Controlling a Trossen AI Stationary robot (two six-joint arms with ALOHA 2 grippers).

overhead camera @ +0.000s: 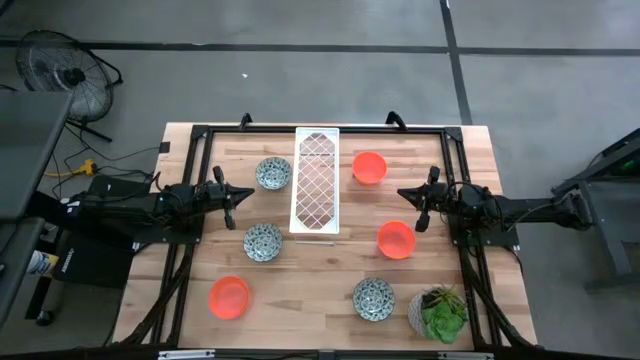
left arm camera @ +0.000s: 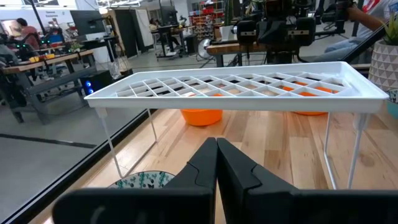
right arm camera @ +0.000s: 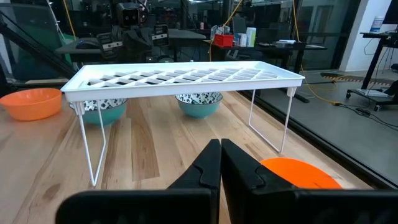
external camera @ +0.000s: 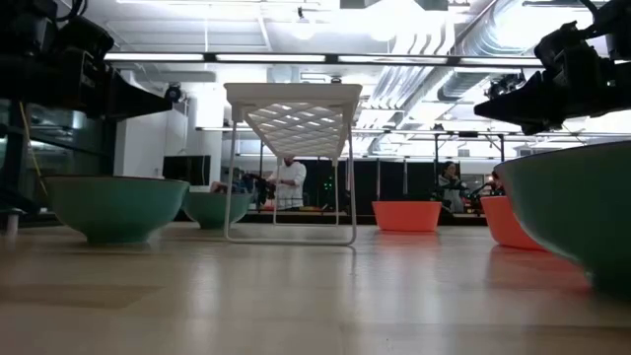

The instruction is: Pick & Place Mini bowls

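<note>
Partly hidden patterned bowl (left arm camera: 144, 180) behind left gripper (left arm camera: 216, 163)

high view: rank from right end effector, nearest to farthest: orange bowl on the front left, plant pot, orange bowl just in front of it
From the right end effector:
1. Orange bowl just in front of it, right half of the table.
2. Plant pot, front right corner.
3. Orange bowl, front left, across the table.

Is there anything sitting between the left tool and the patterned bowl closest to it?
Nothing visible does. In the high view the left tool sits between two patterned bowls, one nearer the table's far edge and one nearer its front. Only bare table separates it from either. The white tray stands beyond them.
</note>
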